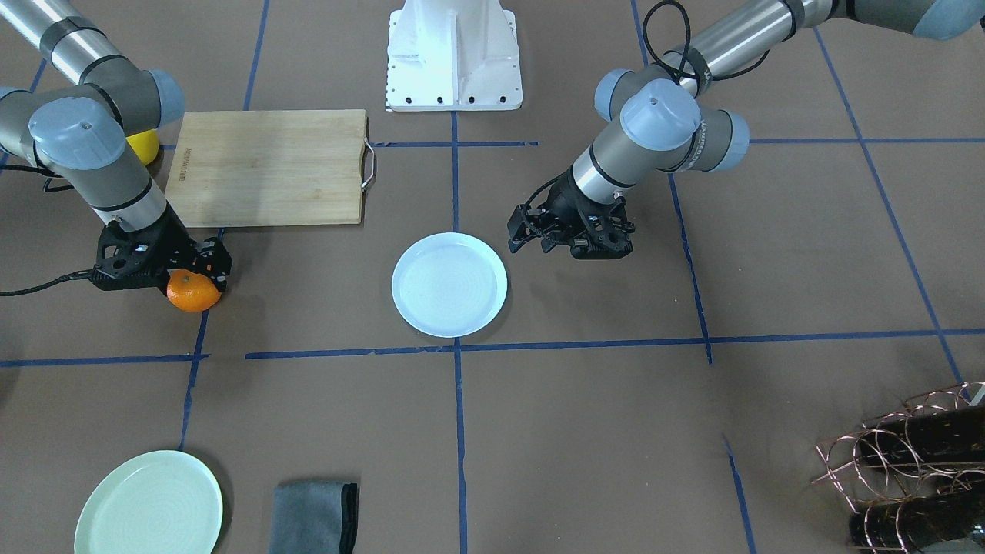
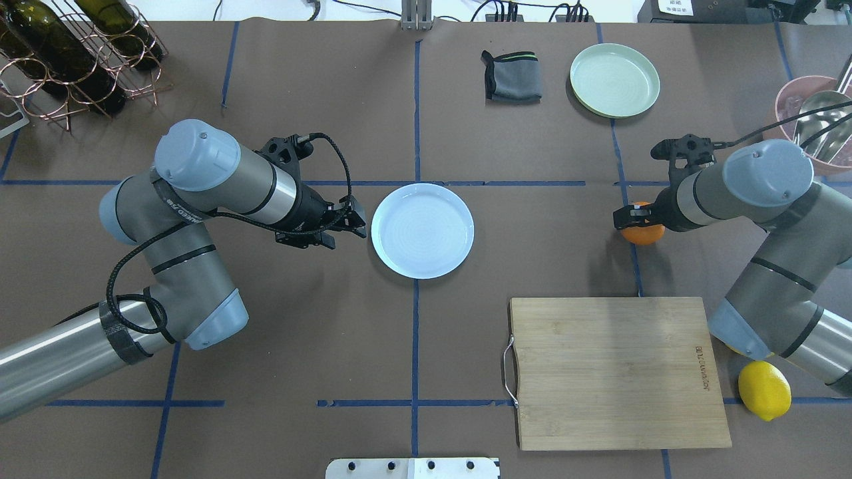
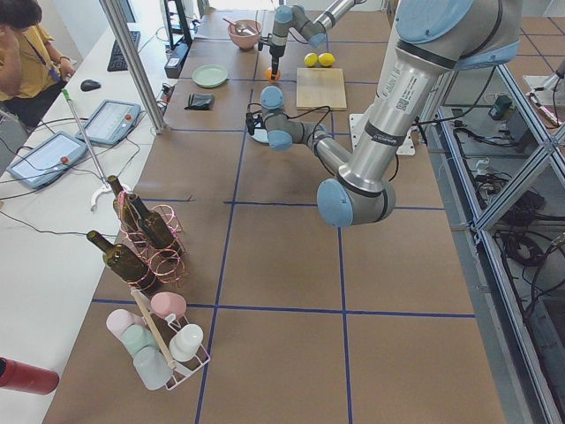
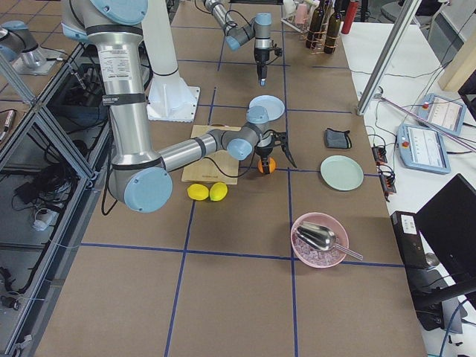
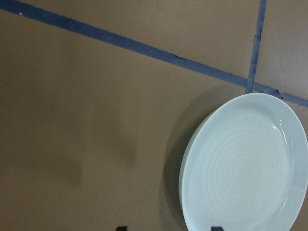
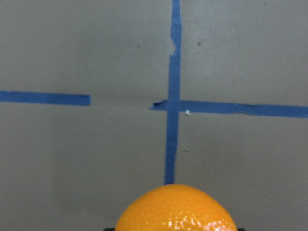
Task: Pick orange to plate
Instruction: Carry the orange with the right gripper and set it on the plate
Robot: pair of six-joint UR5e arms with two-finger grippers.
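Apparently the grasping step is done: the right gripper (image 2: 634, 217) is sitting over the orange (image 2: 644, 234) with one jaw on each side of it, and they are holding it. The orange is held just above the desk (image 2: 333, 332), well apart from the white plate (image 2: 422, 230). The next move is asking for a carry to the plate. The left gripper (image 2: 353, 225), spread and empty, is hovering just beside the plate. The right wrist view is cutting off the fingertips.
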